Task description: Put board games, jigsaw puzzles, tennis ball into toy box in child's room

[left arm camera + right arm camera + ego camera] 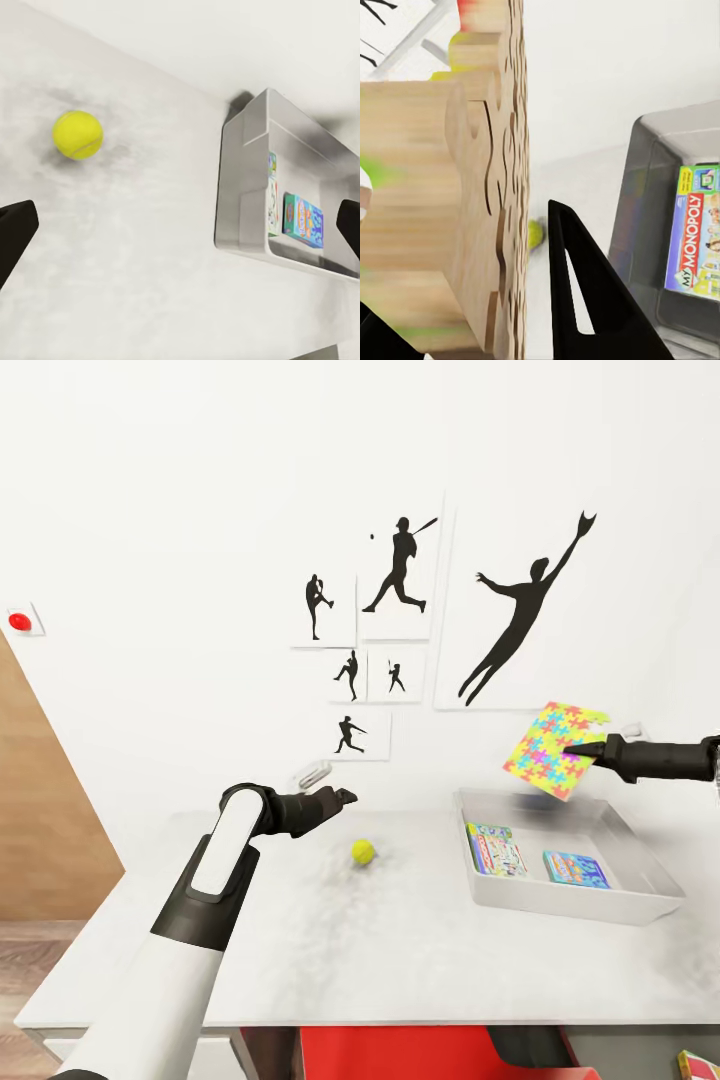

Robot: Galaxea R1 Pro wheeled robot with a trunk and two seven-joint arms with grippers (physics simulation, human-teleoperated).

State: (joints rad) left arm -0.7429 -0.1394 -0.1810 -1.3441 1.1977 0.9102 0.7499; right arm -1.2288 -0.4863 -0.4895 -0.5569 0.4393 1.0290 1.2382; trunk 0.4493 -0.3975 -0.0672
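Observation:
My right gripper [572, 750] is shut on the edge of a multicoloured jigsaw puzzle [555, 750], held tilted in the air above the far side of the light-grey toy box [560, 900]. The right wrist view shows the puzzle's plain wooden back [450, 210] against one black finger [585, 300]. Two board games lie in the box: a green-white one [497, 850] and a smaller blue one [575, 868]. The tennis ball [363, 851] rests on the table [400, 950], left of the box. My left gripper [343, 796] hovers open just behind and left of the ball [77, 135].
The table stands against a white wall hung with baseball silhouette pictures [400, 575]. Something red [400, 1050] sits under the table's front edge. A small colourful box [700, 1065] shows at the lower right corner. A wooden panel [40, 780] stands at the left.

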